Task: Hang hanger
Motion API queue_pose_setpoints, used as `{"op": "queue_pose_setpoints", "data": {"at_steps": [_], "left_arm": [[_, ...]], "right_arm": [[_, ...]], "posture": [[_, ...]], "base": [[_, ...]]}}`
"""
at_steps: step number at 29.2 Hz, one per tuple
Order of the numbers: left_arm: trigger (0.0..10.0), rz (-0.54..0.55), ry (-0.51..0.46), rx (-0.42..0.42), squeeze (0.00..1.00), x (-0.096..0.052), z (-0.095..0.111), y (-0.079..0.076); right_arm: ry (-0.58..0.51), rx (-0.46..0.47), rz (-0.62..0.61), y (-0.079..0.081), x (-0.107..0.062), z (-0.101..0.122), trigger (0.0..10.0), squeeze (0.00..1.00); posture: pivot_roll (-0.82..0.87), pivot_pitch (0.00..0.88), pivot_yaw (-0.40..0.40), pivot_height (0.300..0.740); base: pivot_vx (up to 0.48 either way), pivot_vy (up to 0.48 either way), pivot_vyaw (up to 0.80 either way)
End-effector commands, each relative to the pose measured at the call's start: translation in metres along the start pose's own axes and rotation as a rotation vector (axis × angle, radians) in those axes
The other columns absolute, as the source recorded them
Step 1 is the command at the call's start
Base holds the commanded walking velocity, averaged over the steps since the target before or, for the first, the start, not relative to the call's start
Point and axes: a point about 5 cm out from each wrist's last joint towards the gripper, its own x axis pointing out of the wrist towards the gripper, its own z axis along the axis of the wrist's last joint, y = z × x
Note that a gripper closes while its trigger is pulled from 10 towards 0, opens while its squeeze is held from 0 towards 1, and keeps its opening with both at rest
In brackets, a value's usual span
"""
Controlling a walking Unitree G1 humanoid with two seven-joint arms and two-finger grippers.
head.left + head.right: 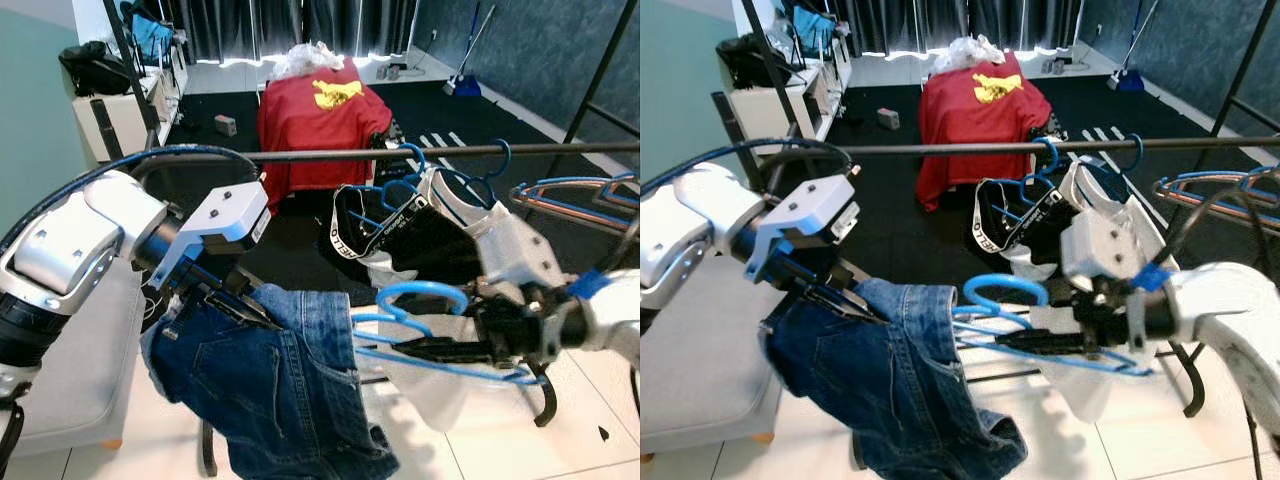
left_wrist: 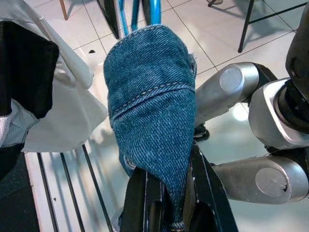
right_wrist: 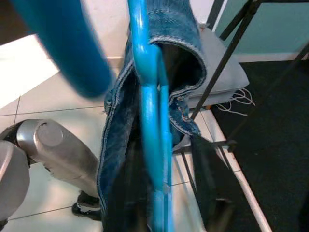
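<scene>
On our left, the left gripper (image 1: 238,303) pinches a fold of the blue denim jeans (image 1: 275,380), thick stitched cloth hanging limp below the dark metal rail (image 1: 400,154). The jeans drape over one end of the blue hanger (image 1: 420,335), smooth curved plastic held low under the rail, its other end clamped in our right gripper (image 1: 440,348). Behind hang more blue hangers (image 1: 470,175) carrying black-and-white garments (image 1: 400,235).

Rail (image 1: 300,155) bare leftward; hung clothes (image 1: 420,225) crowd its right.
</scene>
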Motion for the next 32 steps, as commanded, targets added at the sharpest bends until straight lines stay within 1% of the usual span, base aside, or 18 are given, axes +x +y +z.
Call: {"op": "queue_pose_setpoints", "data": {"at_steps": [1, 12, 13, 14, 15, 17, 20, 21, 23, 24, 25, 26, 27, 28, 29, 30, 31, 32], "left_arm": [[10.0, -0.023, -0.032, 0.058, 0.0, 0.001, 0.013, 0.001], [10.0, -0.023, -0.059, 0.078, 0.0, 0.005, 0.014, 0.006], [10.0, -0.019, -0.108, 0.06, 1.0, 0.006, 0.016, 0.01], [10.0, -0.019, -0.108, 0.06, 1.0, 0.006, 0.016, 0.01], [10.0, -0.018, -0.15, 0.051, 1.0, 0.005, 0.018, 0.012], [10.0, -0.001, -0.168, 0.056, 1.0, 0.004, 0.018, 0.015], [10.0, 0.072, -0.206, 0.059, 1.0, -0.002, 0.017, 0.022], [10.0, 0.072, -0.206, 0.059, 1.0, -0.002, 0.017, 0.022], [10.0, 0.129, -0.225, 0.065, 1.0, -0.009, 0.016, 0.026], [10.0, 0.182, -0.241, 0.07, 1.0, -0.015, 0.016, 0.028], [10.0, 0.182, -0.241, 0.07, 1.0, -0.015, 0.016, 0.028], [10.0, 0.25, -0.259, 0.077, 1.0, -0.026, 0.016, 0.031], [10.0, 0.34, -0.28, 0.081, 1.0, -0.039, 0.015, 0.034], [10.0, 0.34, -0.28, 0.081, 1.0, -0.039, 0.015, 0.034], [10.0, 0.4, -0.295, 0.083, 1.0, -0.048, 0.014, 0.036], [10.0, 0.4, -0.295, 0.083, 1.0, -0.048, 0.014, 0.036], [10.0, 0.459, -0.297, 0.075, 0.0, -0.055, 0.01, 0.037], [10.0, 0.459, -0.297, 0.075, 0.0, -0.055, 0.01, 0.037]], "right_arm": [[0.006, -0.011, -0.002, -0.003, 0.004, -0.001, 0.0, 0.0], [-0.032, -0.024, 0.008, -0.009, 0.007, 0.003, 0.0, 0.0], [-0.039, -0.03, 0.0, -0.011, 0.007, 0.004, 0.0, 0.0], [-0.039, -0.03, 0.0, -0.011, 0.007, 0.004, 0.0, 0.0], [-0.049, -0.035, -0.013, -0.013, 0.006, 0.005, 0.0, 0.0], [-0.059, -0.039, -0.026, -0.014, 0.004, 0.007, 0.0, 0.0], [-0.093, -0.053, -0.07, -0.019, -0.003, 0.013, 0.0, 0.0], [-0.093, -0.053, -0.07, -0.019, -0.003, 0.013, 0.0, 0.0], [-0.129, -0.059, -0.111, -0.021, -0.008, 0.017, 0.0, 0.0], [-0.151, -0.06, -0.134, -0.021, -0.01, 0.019, 0.0, 0.0], [-0.151, -0.06, -0.134, -0.021, -0.01, 0.019, 0.0, 0.0], [-0.175, -0.061, -0.153, -0.02, -0.013, 0.021, 0.0, 0.0], [-0.204, -0.061, -0.169, -0.017, -0.018, 0.024, 0.0, 0.0], [-0.204, -0.061, -0.169, -0.017, -0.018, 0.024, 0.0, 0.0], [-0.223, -0.062, -0.179, -0.015, -0.021, 0.026, 0.0, 0.0], [-0.223, -0.062, -0.179, -0.015, -0.021, 0.026, 0.0, 0.0], [-0.242, -0.064, -0.187, -0.013, -0.025, 0.028, 0.0, 0.0], [-0.242, -0.064, -0.187, -0.013, -0.025, 0.028, 0.0, 0.0]], "posture": [[0.13, 0.0, 0.016, 0.74], [0.12, 0.0, 0.015, 0.74], [0.12, 0.0, 0.018, 0.74], [0.12, 0.0, 0.018, 0.74], [0.12, 0.0, 0.018, 0.74], [0.11, 0.0, 0.02, 0.74], [0.11, 0.0, 0.021, 0.74], [0.11, 0.0, 0.021, 0.74], [0.12, 0.0, 0.022, 0.74], [0.12, 0.0, 0.026, 0.74], [0.12, 0.0, 0.026, 0.74], [0.12, 0.0, 0.03, 0.74], [0.12, 0.0, 0.035, 0.74], [0.12, 0.0, 0.035, 0.74], [0.12, 0.0, 0.035, 0.74], [0.12, 0.0, 0.035, 0.74], [0.12, 0.0, 0.04, 0.74], [0.12, 0.0, 0.04, 0.74]], "base": [[0.0, 0.0, 0.0], [0.0, 0.0, 0.0], [0.0, 0.0, 0.0], [0.0, 0.0, 0.0], [0.0, 0.0, 0.0], [0.0, 0.0, 0.0], [0.0, 0.0, 0.0], [0.0, 0.0, 0.0], [0.0, 0.0, 0.0], [0.0, 0.0, 0.0], [0.0, 0.0, 0.0], [0.0, 0.0, 0.0], [0.0, 0.0, 0.0], [0.0, 0.0, 0.0], [0.0, 0.0, 0.0], [0.0, 0.0, 0.0], [0.0, 0.0, 0.0], [0.0, 0.0, 0.0]]}}
